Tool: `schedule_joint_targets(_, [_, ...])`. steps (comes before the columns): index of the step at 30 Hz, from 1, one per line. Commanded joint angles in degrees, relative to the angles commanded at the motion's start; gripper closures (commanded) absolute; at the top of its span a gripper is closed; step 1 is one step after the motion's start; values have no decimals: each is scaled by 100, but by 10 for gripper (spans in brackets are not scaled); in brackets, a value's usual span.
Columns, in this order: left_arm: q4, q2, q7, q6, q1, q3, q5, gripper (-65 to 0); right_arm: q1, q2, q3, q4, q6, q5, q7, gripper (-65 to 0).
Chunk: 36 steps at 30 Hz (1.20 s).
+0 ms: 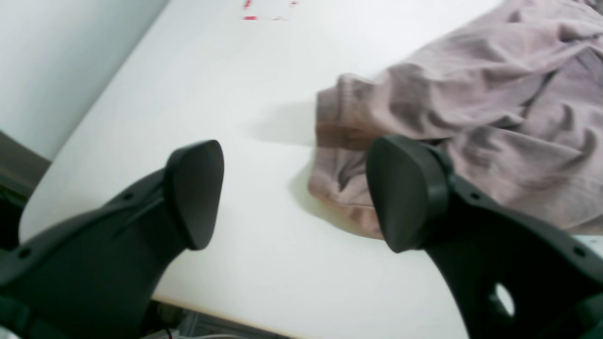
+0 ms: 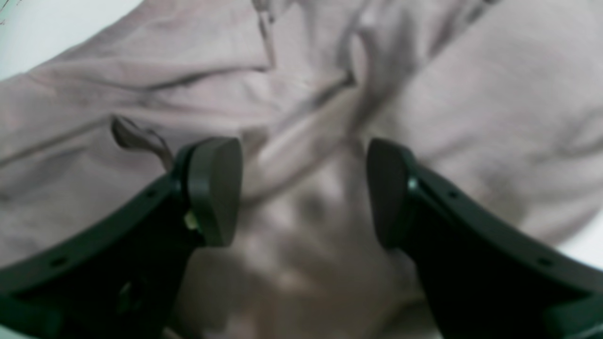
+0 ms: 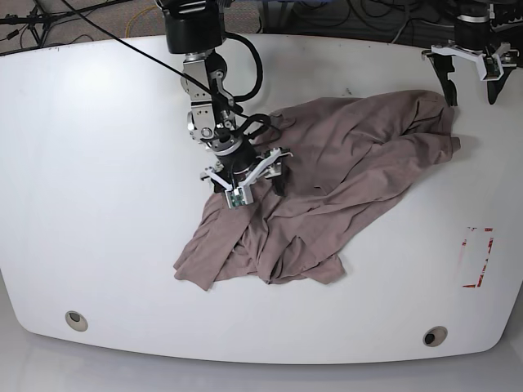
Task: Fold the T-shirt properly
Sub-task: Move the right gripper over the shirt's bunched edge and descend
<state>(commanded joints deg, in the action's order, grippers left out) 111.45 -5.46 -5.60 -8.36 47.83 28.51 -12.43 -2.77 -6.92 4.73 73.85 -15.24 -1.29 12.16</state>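
The T-shirt [image 3: 327,175] is a plain mauve cloth lying crumpled and wrinkled across the middle of the white table [image 3: 98,163]. My right gripper [image 3: 252,181] is open and hovers low over the shirt's left part. In the right wrist view the shirt [image 2: 306,94] fills the frame between the open fingers of the right gripper [image 2: 304,193]. My left gripper [image 3: 471,96] is open and empty at the far right, just beyond the shirt's far corner. In the left wrist view the left gripper [image 1: 301,197] is over bare table, with the shirt's edge [image 1: 471,117] beside its right finger [image 1: 405,193].
Red tape marks [image 3: 476,257] sit on the table's right side and also show in the left wrist view [image 1: 264,12]. Two round holes [image 3: 76,320] [image 3: 435,336] lie near the front edge. Cables [image 3: 82,12] run behind the table.
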Motion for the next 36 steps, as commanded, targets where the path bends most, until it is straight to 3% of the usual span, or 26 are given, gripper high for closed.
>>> schedule_joint_targets(3, [-23, 2, -5, -11, -34, -3, 13, -474, -87, -65, 82, -136, -88, -20, -86, -308])
schedule_joint_targets(15, [-19, 28, -55, -13, -123, 8, 3, -471, -388, -155, 200, -497, -130, -98, -37, 0])
schedule_joint_targets(27, [-31, 44, -37, -23, -167, 15, -21, -470, -761, -193, 195, -585, -130, -172, 27, 0])
schedule_joint_targets(36, [36, 33, -24, -42, -138, -191, -65, -470, -766, 9, 427, 590, 111, -331, 533, -59])
